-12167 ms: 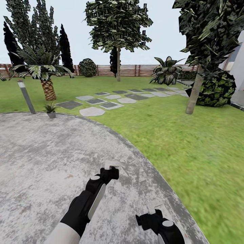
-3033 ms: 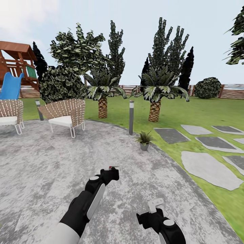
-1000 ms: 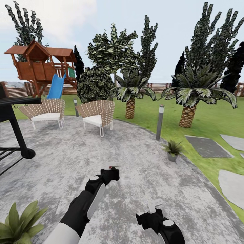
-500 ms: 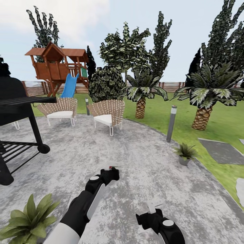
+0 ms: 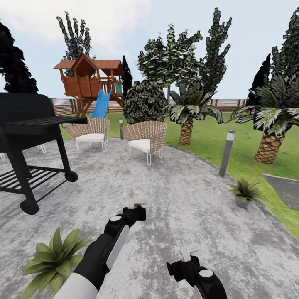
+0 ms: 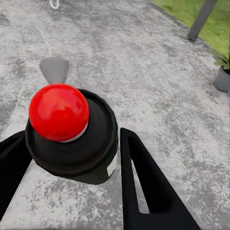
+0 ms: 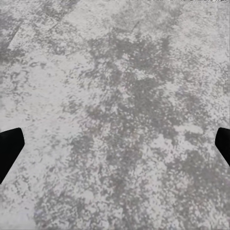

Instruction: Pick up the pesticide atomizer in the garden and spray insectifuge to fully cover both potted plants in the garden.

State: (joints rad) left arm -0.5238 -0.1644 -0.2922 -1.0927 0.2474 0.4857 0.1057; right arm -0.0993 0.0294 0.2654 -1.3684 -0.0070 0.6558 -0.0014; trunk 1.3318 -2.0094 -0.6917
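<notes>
Atomizer (image 6: 72,136) clamped between left fingers (image 6: 143,182); no readable label.

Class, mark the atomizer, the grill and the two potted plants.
Atomizer (image 6: 60,111): left wrist view, red dot on its top.
Grill (image 5: 25,113): head view, black lid.
Near potted plant (image 5: 54,259): head view, leaves.
Far potted plant (image 5: 243,202): head view, grey pot.

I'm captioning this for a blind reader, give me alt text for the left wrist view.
The left hand grips the atomizer, its red dot facing the camera, between two black fingers. Below lies the grey patio, with a potted plant and a lamp post by the lawn.
</notes>
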